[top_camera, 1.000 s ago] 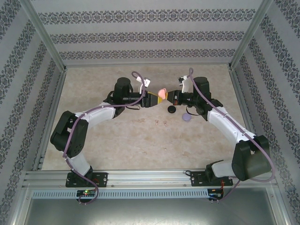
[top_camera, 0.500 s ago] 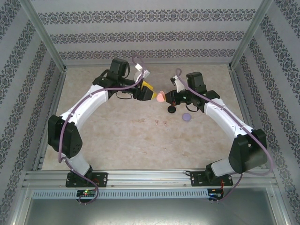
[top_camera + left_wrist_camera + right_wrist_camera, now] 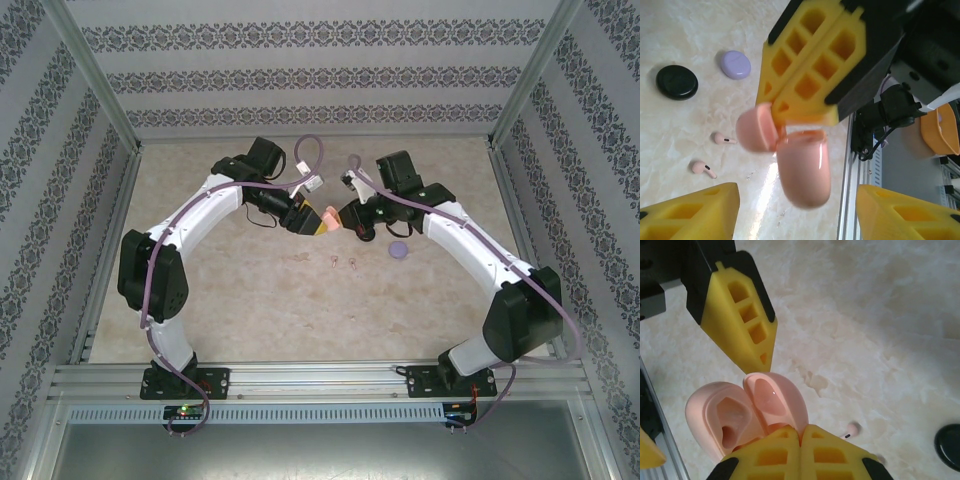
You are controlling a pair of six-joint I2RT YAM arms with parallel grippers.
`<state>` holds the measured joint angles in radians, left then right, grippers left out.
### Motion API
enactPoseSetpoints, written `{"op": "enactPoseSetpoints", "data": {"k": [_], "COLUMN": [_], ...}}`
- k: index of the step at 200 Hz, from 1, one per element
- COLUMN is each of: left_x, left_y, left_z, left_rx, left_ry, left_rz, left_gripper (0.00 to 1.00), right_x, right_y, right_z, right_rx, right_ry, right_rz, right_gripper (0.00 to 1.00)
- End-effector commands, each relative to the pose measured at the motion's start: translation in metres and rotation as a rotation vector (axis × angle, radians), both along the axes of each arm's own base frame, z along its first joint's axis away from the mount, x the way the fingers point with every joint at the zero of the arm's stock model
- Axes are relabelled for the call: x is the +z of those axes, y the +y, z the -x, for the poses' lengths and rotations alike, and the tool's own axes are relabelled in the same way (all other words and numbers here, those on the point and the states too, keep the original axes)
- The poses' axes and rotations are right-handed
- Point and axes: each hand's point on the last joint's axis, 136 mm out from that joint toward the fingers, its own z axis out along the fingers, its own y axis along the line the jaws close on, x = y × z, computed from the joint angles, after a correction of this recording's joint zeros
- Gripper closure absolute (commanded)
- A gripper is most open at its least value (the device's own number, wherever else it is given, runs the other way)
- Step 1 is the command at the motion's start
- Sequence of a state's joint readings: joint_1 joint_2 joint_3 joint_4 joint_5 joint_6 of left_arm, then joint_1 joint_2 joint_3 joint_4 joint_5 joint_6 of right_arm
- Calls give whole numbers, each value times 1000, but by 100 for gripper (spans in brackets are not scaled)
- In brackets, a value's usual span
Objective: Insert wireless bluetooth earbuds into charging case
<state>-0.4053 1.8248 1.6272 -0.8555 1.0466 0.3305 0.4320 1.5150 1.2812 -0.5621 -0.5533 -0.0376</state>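
An open pale pink charging case (image 3: 802,170) hangs in the air over the table, its lid (image 3: 756,129) swung aside and its hollows (image 3: 727,420) empty. My right gripper (image 3: 801,432) is shut on it at the hinge end. The left gripper (image 3: 797,200) is open, its yellow fingers (image 3: 695,212) wide on either side of the case and not touching it. In the top view both grippers meet at the case (image 3: 335,220), left gripper (image 3: 320,222) and right gripper (image 3: 347,220). Two pink earbuds (image 3: 724,139) (image 3: 703,169) lie on the table below, also seen as the earbuds (image 3: 343,262).
A black round case (image 3: 365,235) and a lilac case (image 3: 398,250) lie on the table just right of the grippers; they appear as the black case (image 3: 677,82) and lilac case (image 3: 736,64). A metal frame rail (image 3: 847,200) runs along the near edge.
Both grippers, with the pink case between them, have shifted nearer and slightly left. The left arm's elbow has swung round, and its jaws have narrowed a little.
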Motion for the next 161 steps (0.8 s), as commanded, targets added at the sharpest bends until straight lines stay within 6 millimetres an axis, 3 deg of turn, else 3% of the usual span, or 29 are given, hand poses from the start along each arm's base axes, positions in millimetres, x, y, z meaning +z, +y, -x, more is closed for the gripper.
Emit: {"op": "enactPoseSetpoints", "data": {"k": [1, 161], "left_x": [10, 0], "left_y": [-2, -8], "left_z": [4, 5], "left_rx": [-35, -56], "left_ry": [-7, 46], "left_rz": [33, 74], "left_gripper": [39, 52], "right_x": [3, 10], "right_y": [4, 19], "right_z": [-1, -2], "right_rx": [20, 33], "right_ry": [-25, -39], "right_rz": [30, 14], "right_gripper": [100, 100]}}
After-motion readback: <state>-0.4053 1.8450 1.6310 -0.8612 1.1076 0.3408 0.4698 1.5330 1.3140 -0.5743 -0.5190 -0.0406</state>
